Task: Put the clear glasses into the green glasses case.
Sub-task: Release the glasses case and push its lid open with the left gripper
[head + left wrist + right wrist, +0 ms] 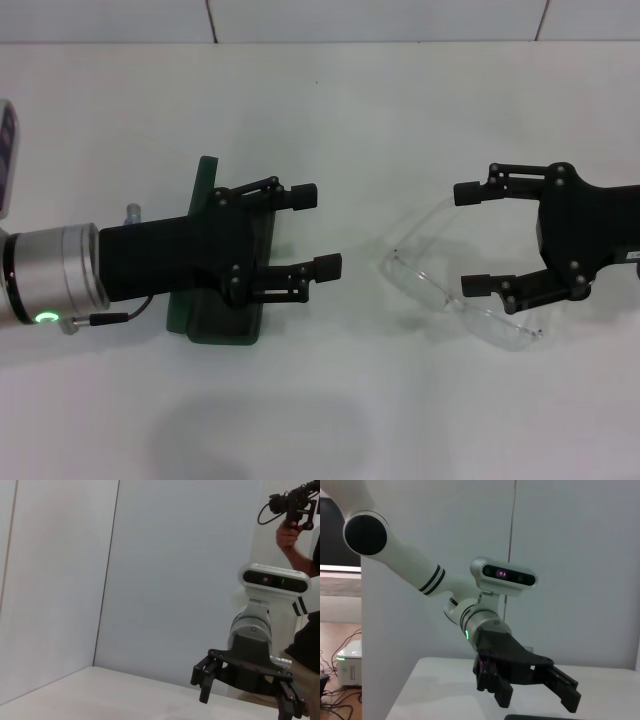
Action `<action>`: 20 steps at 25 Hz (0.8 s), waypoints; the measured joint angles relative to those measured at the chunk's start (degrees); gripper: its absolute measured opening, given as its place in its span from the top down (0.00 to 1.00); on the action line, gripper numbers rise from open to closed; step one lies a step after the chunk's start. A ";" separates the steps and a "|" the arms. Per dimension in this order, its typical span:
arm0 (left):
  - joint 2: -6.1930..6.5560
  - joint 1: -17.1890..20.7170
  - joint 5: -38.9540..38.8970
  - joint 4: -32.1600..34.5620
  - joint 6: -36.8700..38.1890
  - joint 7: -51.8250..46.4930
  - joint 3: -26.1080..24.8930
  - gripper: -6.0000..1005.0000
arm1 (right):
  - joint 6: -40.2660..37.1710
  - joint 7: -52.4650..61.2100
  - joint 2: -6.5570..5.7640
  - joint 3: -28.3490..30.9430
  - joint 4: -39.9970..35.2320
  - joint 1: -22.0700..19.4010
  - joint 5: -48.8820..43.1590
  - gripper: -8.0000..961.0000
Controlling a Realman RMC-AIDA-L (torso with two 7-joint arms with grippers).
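Note:
The green glasses case lies on the white table, left of centre, mostly hidden under my left gripper. That gripper hovers over the case's right side with its fingers open and nothing between them. In the right wrist view the left gripper appears again, above a dark edge of the case. The clear glasses lie on the table right of centre. My right gripper is open well above their right part, holding nothing. It also shows in the left wrist view.
The left arm's white camera shows at the head view's left edge. A small metal piece sticks out from the left arm. A person holding a camera stands behind the right arm. A tiled wall borders the table's far side.

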 joint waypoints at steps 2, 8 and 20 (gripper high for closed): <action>-0.01 0.03 0.00 0.00 -0.02 -0.01 -0.01 0.13 | 0.18 0.00 0.11 0.00 -0.14 -0.05 -0.03 0.09; -0.14 0.16 0.11 0.00 -0.07 -0.03 0.00 0.14 | -0.11 0.00 0.19 0.00 -0.15 -0.17 -0.05 0.09; 0.90 1.02 1.39 6.11 -6.75 -14.09 -3.49 0.16 | 0.28 0.04 0.30 0.01 -0.12 -0.28 -0.05 0.09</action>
